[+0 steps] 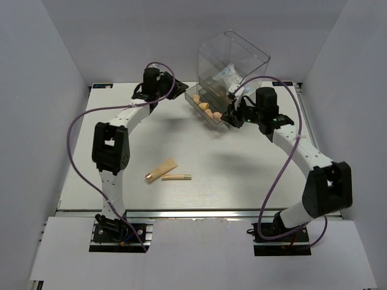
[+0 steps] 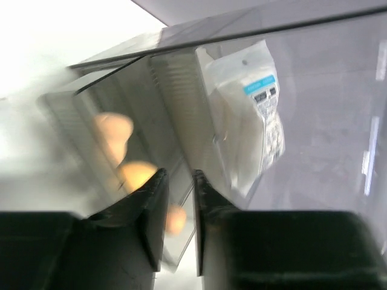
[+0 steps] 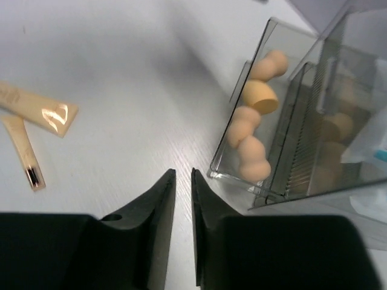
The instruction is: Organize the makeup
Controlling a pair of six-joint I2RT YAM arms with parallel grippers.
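Several peach sponges (image 1: 205,109) lie in a clear drawer (image 3: 225,174) pulled out of the clear drawer box (image 1: 242,51); the right wrist view shows the sponges (image 3: 251,130) close up. White blue-printed packets (image 1: 228,77) sit inside the box, one packet (image 2: 248,115) showing blurred through its wall. A beige tube (image 1: 162,171) and a thin gold stick (image 1: 177,177) lie on the table in front. My right gripper (image 3: 182,172) hovers close to the drawer's near corner, jaws slightly apart and empty. My left gripper (image 2: 179,175) faces the box's left side, jaws narrowly apart, a clear drawer corner showing through the gap.
The white table (image 1: 242,175) is walled in by grey panels at left, right and back. Purple cables loop over both arms. The left wrist view is motion-blurred.
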